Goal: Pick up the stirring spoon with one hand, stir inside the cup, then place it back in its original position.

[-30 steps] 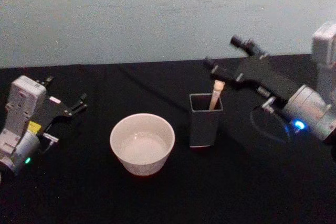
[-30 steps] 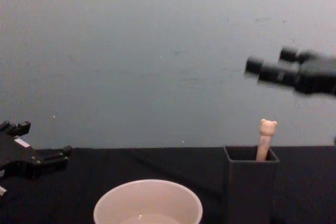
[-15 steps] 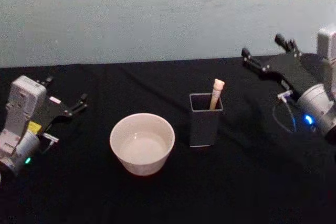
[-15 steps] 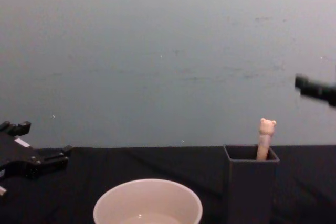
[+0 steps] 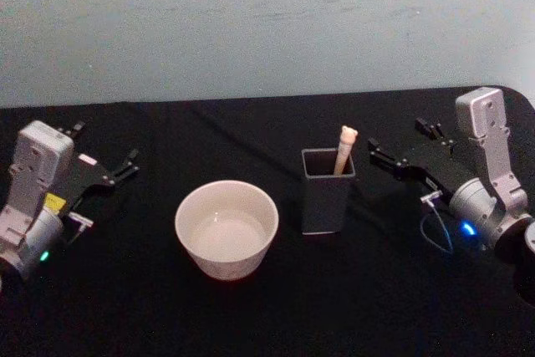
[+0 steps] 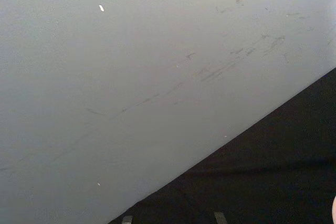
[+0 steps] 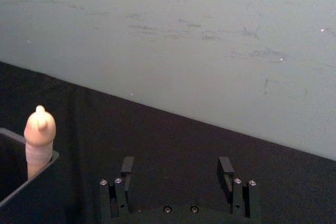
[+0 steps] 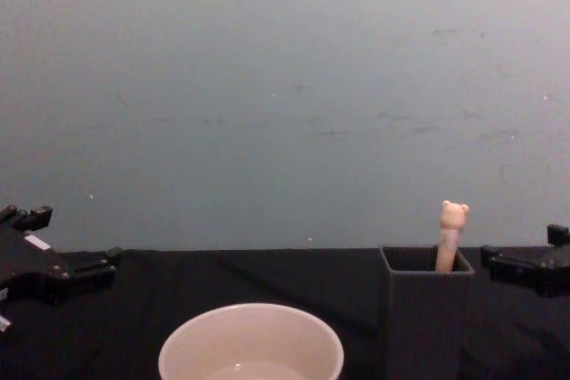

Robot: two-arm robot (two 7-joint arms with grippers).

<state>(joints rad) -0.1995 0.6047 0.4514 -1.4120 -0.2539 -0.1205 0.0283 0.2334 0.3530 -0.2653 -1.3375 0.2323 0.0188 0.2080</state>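
The stirring spoon [image 5: 344, 150] stands in the dark grey square holder [image 5: 325, 194], its cream bear-head handle [image 8: 452, 220] sticking up above the rim. Left of the holder [image 8: 426, 318] sits the wide white cup [image 5: 226, 227], seen low in the chest view [image 8: 251, 344]. My right gripper [image 5: 399, 141] hovers low to the right of the holder, open and holding nothing, apart from the spoon. In the right wrist view its fingers [image 7: 127, 167] are spread, with the spoon handle [image 7: 39, 129] off to one side. My left gripper [image 5: 104, 144] rests open at the far left.
A black cloth covers the table [image 5: 276, 315], and a grey-blue wall [image 5: 251, 22] rises behind it. Free room lies in front of the cup and holder. My right gripper [image 8: 524, 251] shows at the chest view's right edge, my left gripper [image 8: 76, 238] at its left edge.
My right gripper has swung away from above and behind the holder, moving right and then down to about rim height beside it. The spoon, the cup and the left arm have not moved.
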